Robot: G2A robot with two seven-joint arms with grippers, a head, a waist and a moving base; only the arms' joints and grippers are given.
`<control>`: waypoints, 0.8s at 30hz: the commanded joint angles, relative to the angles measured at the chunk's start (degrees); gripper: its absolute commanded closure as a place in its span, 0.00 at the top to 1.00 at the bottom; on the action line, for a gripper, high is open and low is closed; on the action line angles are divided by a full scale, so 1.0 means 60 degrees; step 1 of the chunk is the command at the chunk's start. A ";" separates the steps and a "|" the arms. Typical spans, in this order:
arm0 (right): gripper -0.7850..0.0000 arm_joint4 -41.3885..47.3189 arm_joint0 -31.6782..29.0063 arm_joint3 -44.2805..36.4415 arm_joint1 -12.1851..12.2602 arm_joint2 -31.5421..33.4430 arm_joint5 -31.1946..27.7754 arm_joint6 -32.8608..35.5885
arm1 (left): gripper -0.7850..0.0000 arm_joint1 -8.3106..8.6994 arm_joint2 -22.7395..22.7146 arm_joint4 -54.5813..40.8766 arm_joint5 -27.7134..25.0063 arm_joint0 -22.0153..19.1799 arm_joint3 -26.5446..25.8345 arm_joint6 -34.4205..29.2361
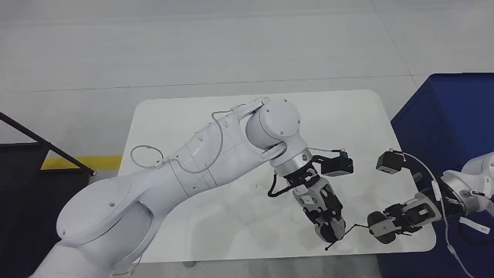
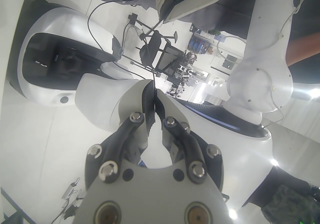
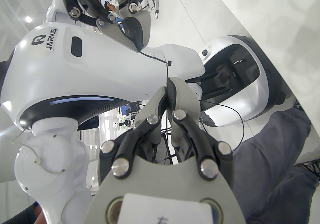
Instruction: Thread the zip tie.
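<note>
The zip tie (image 3: 153,56) hangs in the air between the 2 grippers, above the table (image 1: 332,116) toward its 5 o'clock corner in the top view. There the right gripper (image 3: 168,84) sits at about 3 o'clock of the left gripper (image 2: 153,89), with the thin black strap bridging the gap.

Both tools are clamped on the tie. The right gripper's pads are pressed together on the strap just below the small square head (image 3: 169,63). The left gripper's pads pinch the strap farther along, and a short free end pokes out past it toward 7 o'clock in the top view.

The step in hand looks like the threading itself: 1 run of strap meets the head at an angle. I cannot tell whether a tip is already in the slot.

Next, I judge, the right gripper should hold the head steady. The left should line the strap up square with the slot and feed it in gently, because the strap is thin and likely to buckle or slip aside.
</note>
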 commanded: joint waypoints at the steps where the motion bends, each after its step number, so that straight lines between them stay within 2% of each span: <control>1: 0.00 0.0000 0.0000 0.0000 0.0000 0.0000 0.0000 0.0000 | 0.00 -0.0016 0.0035 -0.0004 0.0002 -0.0002 0.0010 0.0000; 17: 0.00 0.0000 0.0000 0.0000 0.0000 0.0000 0.0000 0.0000 | 0.00 -0.0165 0.0106 -0.0100 0.0020 -0.0098 0.0238 0.0000; 24: 0.00 0.0000 0.0000 0.0000 0.0000 0.0000 0.0000 0.0000 | 0.00 0.0008 -0.0112 0.0056 -0.0059 -0.0074 -0.0149 0.0000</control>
